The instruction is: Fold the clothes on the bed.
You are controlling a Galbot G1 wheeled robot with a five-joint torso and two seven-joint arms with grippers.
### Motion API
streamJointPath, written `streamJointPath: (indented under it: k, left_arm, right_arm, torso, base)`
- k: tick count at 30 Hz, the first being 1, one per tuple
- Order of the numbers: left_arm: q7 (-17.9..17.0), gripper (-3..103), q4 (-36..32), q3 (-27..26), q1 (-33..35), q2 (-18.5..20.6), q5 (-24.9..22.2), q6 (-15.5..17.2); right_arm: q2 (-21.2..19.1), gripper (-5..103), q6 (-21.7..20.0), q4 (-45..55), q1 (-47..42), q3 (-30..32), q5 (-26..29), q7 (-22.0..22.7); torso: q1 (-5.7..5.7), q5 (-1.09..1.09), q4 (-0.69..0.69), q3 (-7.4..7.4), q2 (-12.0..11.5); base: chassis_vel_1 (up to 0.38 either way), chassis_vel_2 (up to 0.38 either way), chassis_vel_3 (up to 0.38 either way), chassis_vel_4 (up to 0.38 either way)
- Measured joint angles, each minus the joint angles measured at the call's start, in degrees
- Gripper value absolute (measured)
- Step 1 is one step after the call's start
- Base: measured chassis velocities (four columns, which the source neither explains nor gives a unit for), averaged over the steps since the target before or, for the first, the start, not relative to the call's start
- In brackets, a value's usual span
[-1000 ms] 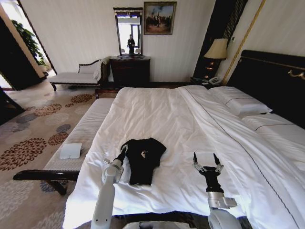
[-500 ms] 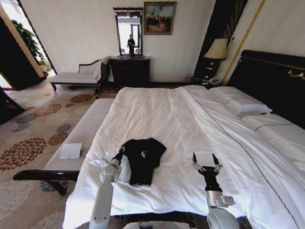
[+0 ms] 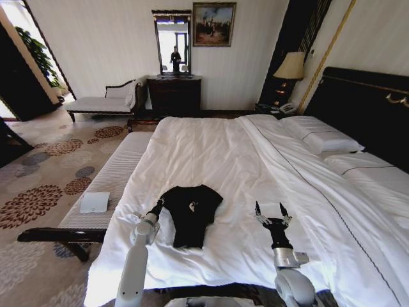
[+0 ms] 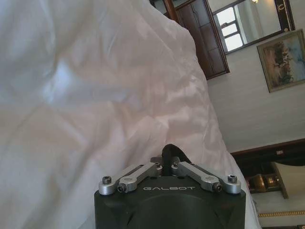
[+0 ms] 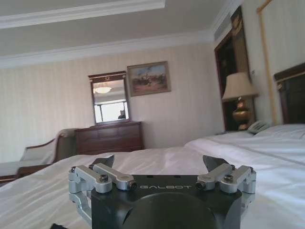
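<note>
The clothes (image 3: 190, 212), a black T-shirt lying spread out flat, rest near the foot of the bed (image 3: 204, 147) on its white duvet. My left gripper (image 3: 156, 205) is low at the shirt's left edge, and in the left wrist view my left gripper (image 4: 167, 158) has its jaws drawn together over the duvet (image 4: 95, 95). It has closed on the shirt's fabric. My right gripper (image 3: 269, 212) hovers open over bare duvet to the right of the shirt. The right wrist view also shows my right gripper (image 5: 159, 164) spread, with nothing between its fingers.
A grey-striped padded bench (image 3: 112, 182) runs along the bed's left side with a white flat object (image 3: 94, 202) on it. Pillows (image 3: 319, 137) and the dark headboard (image 3: 364, 109) are at the right. A dresser (image 3: 174, 94) stands at the far wall.
My left gripper has drawn back a little at the shirt's left edge, toward me. My right gripper has shifted slightly left. The shirt has kept its shape and place.
</note>
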Motion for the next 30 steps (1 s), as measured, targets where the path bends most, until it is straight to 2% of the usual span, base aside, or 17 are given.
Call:
streamJointPath:
  k: [1,2,4,6,7,8,10,11,12,14,15,17,22,26,30]
  left_arm:
    - [0.0,2,0.0,0.0,0.0,0.0,0.0,0.0]
    - [0.0,2,-0.6,0.1,0.2,0.6,0.1,0.1]
    - [0.0,2,-2.2,0.5,1.0,2.5,0.4,0.4]
    - [0.0,2,-3.2,0.9,1.6,3.7,0.6,0.6]
    - [0.0,2,-3.2,0.9,1.6,3.7,0.6,0.6]
    - [0.1,2,-3.3,1.1,1.7,4.0,0.7,0.7]
    - [0.2,2,-3.7,1.6,2.2,4.9,1.4,0.8]
    - [0.3,2,-3.8,1.7,2.4,5.2,1.6,0.8]
    - [0.3,2,-3.8,1.7,2.4,5.2,1.6,0.8]
    - [0.4,2,-3.9,1.7,2.8,5.6,1.8,0.8]
    - [0.5,2,-4.0,1.6,3.1,5.9,1.9,0.8]
    - [0.6,2,-4.0,1.4,3.3,6.0,2.1,0.8]
    - [0.7,2,-4.2,1.3,3.8,6.2,2.5,0.8]
    - [0.7,2,-4.7,1.7,3.7,6.1,2.7,0.8]
    - [0.7,2,-4.7,2.3,3.2,5.9,3.1,0.8]
  right_arm:
    - [0.0,100,0.0,0.0,0.0,0.0,0.0,0.0]
    - [-1.5,100,-0.6,-0.4,1.1,-0.9,2.5,-0.1]
    - [-5.2,100,-3.4,-1.3,4.9,-3.9,11.1,-1.3]
    - [-6.8,100,-7.4,-2.2,8.2,-6.5,18.7,-1.3]
    - [-6.8,100,-7.4,-2.2,8.2,-6.5,18.7,-1.3]
    - [-7.2,100,-8.9,-2.7,9.5,-7.6,21.3,-0.9]
    - [-7.8,100,-14.8,-4.2,14.3,-11.5,29.7,1.8]
    - [-7.8,100,-16.5,-4.8,15.7,-12.6,31.8,2.6]
    - [-7.8,100,-16.5,-4.8,15.7,-12.6,31.8,2.6]
    - [-7.5,100,-19.3,-6.3,18.7,-14.8,34.9,4.2]
    - [-7.0,100,-22.2,-7.6,21.3,-16.6,37.4,6.1]
    - [-6.3,100,-24.3,-9.3,23.8,-18.1,39.6,8.0]
    - [-5.0,100,-26.9,-13.1,27.7,-20.0,42.1,10.6]
    - [-3.2,100,-30.2,-17.3,31.9,-20.6,44.9,14.5]
    - [-2.1,100,-31.4,-21.1,34.5,-21.4,45.0,15.7]
  torso:
    - [0.00,0.00,0.00,0.00,0.0]
    - [0.00,0.00,0.00,0.00,0.0]
    - [0.00,0.00,-0.01,0.00,0.0]
    - [0.00,0.00,0.00,0.00,0.0]
    - [0.00,0.00,0.00,0.00,0.0]
    - [0.00,0.01,0.00,0.00,0.0]
    - [0.00,0.00,-0.01,0.00,0.0]
    - [0.00,0.00,-0.01,0.00,0.0]
    - [0.00,0.00,-0.01,0.00,0.0]
    - [0.00,0.00,-0.01,0.00,0.0]
    - [0.00,0.00,-0.01,0.00,0.0]
    - [0.00,0.00,0.00,0.00,0.0]
    - [0.00,0.00,-0.02,0.00,0.0]
    - [0.01,0.00,0.00,0.00,0.0]
    - [0.01,0.00,-0.02,0.00,0.0]
  base:
    - [0.000,0.000,0.000,0.000]
    - [0.000,0.000,0.000,0.000]
    - [0.000,0.000,0.000,0.000]
    - [0.000,0.000,0.000,0.000]
    - [0.000,0.000,0.000,0.000]
    - [0.000,0.000,0.000,0.000]
    - [0.000,0.000,0.000,0.000]
    - [0.000,0.000,0.000,0.000]
    - [0.000,0.000,0.000,0.000]
    - [0.000,0.000,0.000,0.000]
    - [0.000,0.000,0.000,0.000]
    - [0.000,0.000,0.000,0.000]
    - [0.000,0.000,0.000,0.000]
    - [0.000,0.000,0.000,0.000]
    - [0.000,0.000,0.000,0.000]
